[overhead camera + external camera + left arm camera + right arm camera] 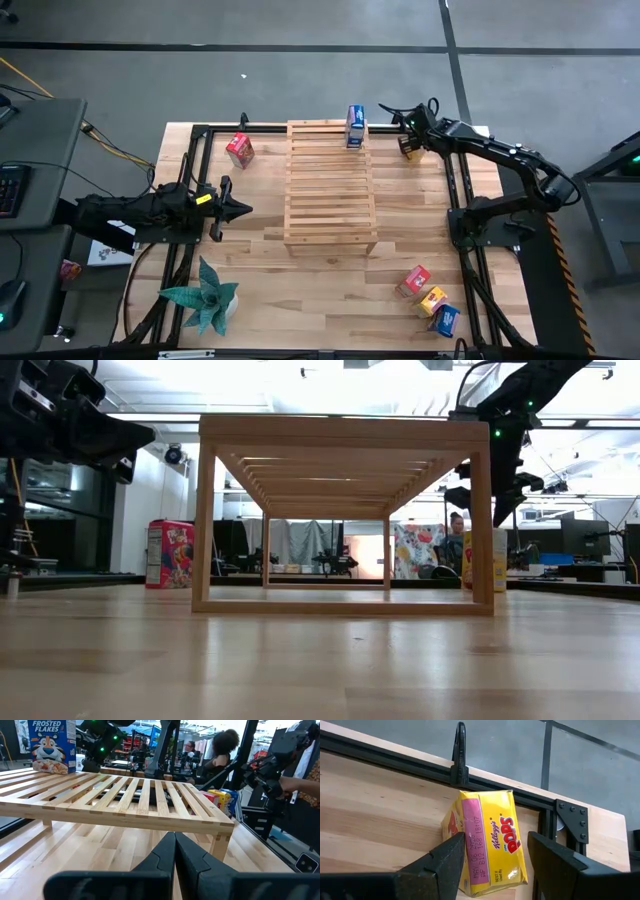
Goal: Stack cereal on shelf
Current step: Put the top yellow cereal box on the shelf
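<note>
My right tool (492,857) hangs with fingers spread astride the yellow cardboard Pops box (487,842) for a grasp, while my left tool (240,209) waits closed.

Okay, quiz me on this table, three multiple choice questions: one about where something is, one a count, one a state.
1. Where does the blue box stand?
A. on the rack's far end
B. beside the plant
C. on the floor

2. How many boxes lie grouped at the table's near right corner?
A. one
B. three
C. five

3. How is the left gripper?
A. shut
B. holding a box
C. wide open

Answers: 1 A, it stands on the rack at its far end. 2 B, red, yellow, blue. 3 A, its fingers meet with nothing between.
</note>
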`<action>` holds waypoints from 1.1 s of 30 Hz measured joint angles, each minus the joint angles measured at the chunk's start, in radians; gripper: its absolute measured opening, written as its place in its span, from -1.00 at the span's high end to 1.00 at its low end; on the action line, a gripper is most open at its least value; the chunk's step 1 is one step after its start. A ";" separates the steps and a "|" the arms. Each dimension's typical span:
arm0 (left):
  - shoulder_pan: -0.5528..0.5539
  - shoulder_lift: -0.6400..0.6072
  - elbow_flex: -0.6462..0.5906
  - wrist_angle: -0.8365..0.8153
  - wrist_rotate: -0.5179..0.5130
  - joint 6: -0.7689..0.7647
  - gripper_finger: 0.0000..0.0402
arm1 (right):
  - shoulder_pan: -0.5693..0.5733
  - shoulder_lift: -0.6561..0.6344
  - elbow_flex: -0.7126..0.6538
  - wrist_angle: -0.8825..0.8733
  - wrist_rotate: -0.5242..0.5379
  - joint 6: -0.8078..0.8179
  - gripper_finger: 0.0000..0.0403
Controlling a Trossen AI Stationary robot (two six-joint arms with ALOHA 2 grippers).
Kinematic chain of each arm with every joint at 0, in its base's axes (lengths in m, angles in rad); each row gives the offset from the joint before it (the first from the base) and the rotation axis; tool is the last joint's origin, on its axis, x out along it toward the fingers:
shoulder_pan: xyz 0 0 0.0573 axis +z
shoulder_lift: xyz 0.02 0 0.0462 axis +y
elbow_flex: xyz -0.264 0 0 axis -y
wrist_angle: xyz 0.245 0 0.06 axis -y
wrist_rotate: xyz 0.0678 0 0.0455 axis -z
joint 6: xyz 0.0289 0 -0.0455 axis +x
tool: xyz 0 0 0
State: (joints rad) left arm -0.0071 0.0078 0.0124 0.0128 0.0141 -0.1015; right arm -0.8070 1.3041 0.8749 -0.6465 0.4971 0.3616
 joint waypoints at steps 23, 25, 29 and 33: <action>0.000 0.000 0.000 0.000 0.000 0.000 1.00 | 0.003 0.001 -0.106 0.142 -0.094 0.049 -0.04; 0.000 0.000 0.000 0.000 0.000 0.000 1.00 | 0.003 0.001 -0.106 0.142 -0.100 0.053 -0.04; 0.000 0.000 0.000 0.000 0.000 0.000 1.00 | 0.003 0.001 -0.106 0.142 -0.106 0.057 -0.04; 0.000 0.000 0.000 0.000 0.000 0.000 1.00 | 0.003 0.001 -0.106 0.142 -0.105 0.057 -0.03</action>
State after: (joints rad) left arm -0.0074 0.0078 0.0124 0.0128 0.0142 -0.1017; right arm -0.8036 1.3050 0.7692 -0.5041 0.3920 0.4187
